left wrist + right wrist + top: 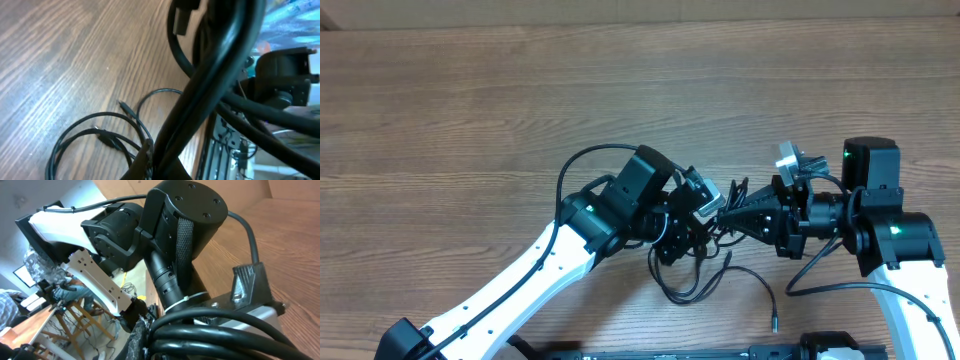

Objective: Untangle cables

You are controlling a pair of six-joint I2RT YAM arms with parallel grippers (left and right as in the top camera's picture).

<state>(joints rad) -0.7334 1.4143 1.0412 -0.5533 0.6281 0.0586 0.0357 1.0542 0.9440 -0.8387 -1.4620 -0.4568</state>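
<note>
Nearest, one thin strand ends in a small plug tip (772, 323), lying loose on the wooden counter (470, 100). Just beyond it, the cables (692, 278) lie as looped black cords in a small tangle near the middle of the counter's near side. Over the tangle's far side, the right pincer (728, 214) is held well above the left pincer. Both are closed, and it cannot be told whether either has a strand pinched. The untangling appears to be at an early stage, with the loops not yet separated. The next move likely calls for a firm hold on a single strand, then drawing it sideways clear of the others.
</note>
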